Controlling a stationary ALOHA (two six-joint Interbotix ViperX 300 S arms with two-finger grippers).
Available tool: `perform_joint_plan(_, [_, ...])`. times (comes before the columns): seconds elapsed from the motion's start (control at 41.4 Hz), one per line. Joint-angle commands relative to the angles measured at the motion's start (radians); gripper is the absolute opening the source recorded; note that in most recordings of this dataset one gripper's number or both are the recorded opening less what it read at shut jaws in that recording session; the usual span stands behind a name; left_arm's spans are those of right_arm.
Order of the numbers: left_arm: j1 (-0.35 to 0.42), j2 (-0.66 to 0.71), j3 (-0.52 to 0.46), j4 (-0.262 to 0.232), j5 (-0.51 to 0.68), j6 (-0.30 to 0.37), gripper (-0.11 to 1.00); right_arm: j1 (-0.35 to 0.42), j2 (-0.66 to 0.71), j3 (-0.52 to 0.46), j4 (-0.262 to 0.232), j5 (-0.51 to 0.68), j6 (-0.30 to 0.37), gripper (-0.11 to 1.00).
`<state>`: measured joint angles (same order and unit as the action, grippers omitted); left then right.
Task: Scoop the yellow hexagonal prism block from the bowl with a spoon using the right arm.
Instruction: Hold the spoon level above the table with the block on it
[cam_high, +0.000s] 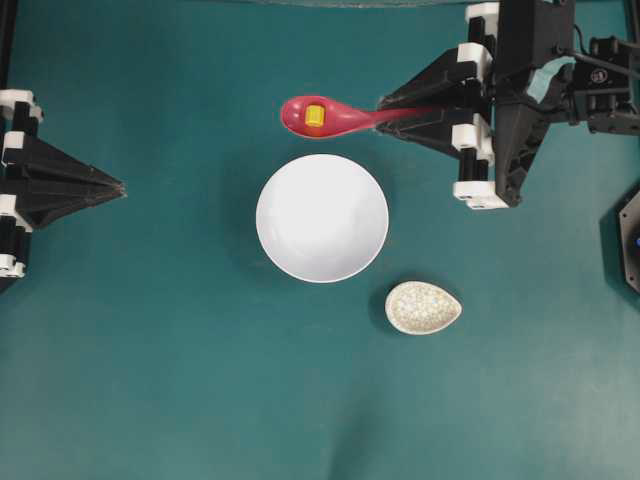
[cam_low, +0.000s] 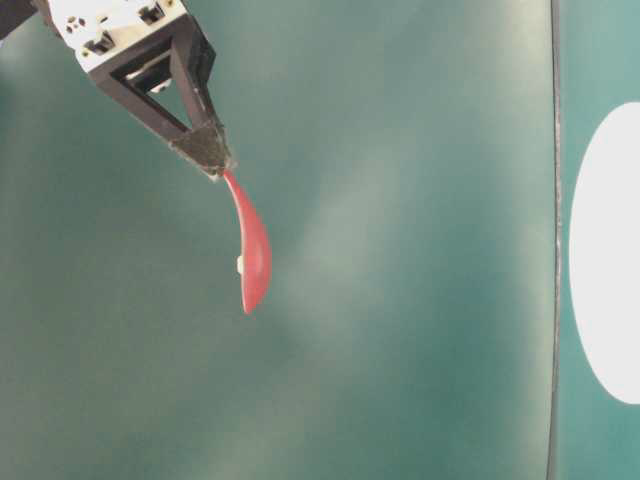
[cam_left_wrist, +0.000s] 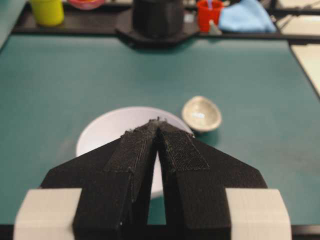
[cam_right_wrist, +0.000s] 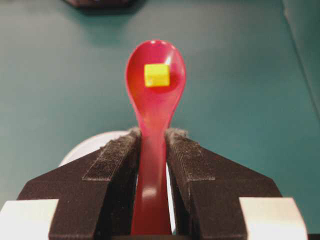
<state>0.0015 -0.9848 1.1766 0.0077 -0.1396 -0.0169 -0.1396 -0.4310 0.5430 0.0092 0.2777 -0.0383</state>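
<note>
My right gripper (cam_high: 385, 108) is shut on the handle of the red-pink spoon (cam_high: 325, 117), which it holds out level to the left, above the table and just beyond the bowl's far rim. The yellow hexagonal prism block (cam_high: 315, 115) lies in the spoon's scoop; the right wrist view shows the block (cam_right_wrist: 156, 75) in the spoon (cam_right_wrist: 155, 100) beyond the gripper (cam_right_wrist: 152, 134) pads. The white bowl (cam_high: 322, 217) stands in the middle with nothing in it. My left gripper (cam_high: 120, 186) rests shut at the left edge, pointing at the bowl (cam_left_wrist: 100, 135), its tips (cam_left_wrist: 158, 121) together.
A small speckled beige teardrop dish (cam_high: 423, 307) sits right of and nearer than the bowl. In the left wrist view a yellow cup (cam_left_wrist: 47, 11), an orange cup (cam_left_wrist: 209, 14) and a blue cloth (cam_left_wrist: 247, 16) line the far edge beyond the table.
</note>
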Motion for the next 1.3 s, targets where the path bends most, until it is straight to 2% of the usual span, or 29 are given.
perform_joint_plan(0.0, [0.002, 0.009, -0.025, 0.002, -0.008, 0.002, 0.05, 0.002, -0.011, -0.012, -0.008, -0.011, 0.0, 0.24])
perform_joint_plan(1.281, [0.002, 0.009, -0.023, 0.002, -0.002, -0.002, 0.05, 0.002, -0.009, -0.012, -0.023, -0.026, -0.002, 0.24])
